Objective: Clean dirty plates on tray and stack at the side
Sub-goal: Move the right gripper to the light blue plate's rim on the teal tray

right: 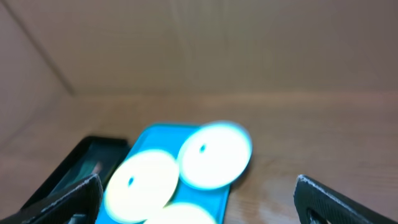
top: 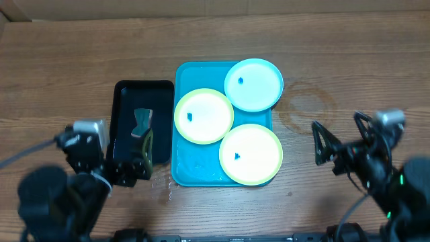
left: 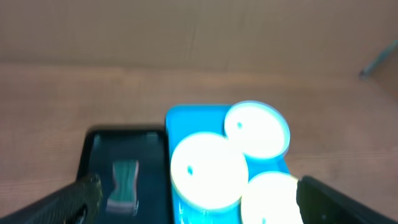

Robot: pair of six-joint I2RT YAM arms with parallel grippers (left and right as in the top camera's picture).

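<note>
Wooden desk (top: 67, 60) | tray (top: 195, 171) centre, carrying three plates (top: 203, 115) | black tray (top: 124, 101) just left, grey-green block (top: 142, 123) inside; left tool (top: 134, 160) over its near end, spread | right tool (top: 339, 138) right of tray, spread, empty

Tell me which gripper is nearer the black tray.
Left. The left gripper hangs over the near edge of the black tray; the right gripper hangs to the right of the turquoise tray.

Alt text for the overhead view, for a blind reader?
A light blue plate and two yellow-green plates lie on a turquoise tray, a black tray holding a grey-green object beside it. The left gripper and right gripper stand open nearby.
</note>
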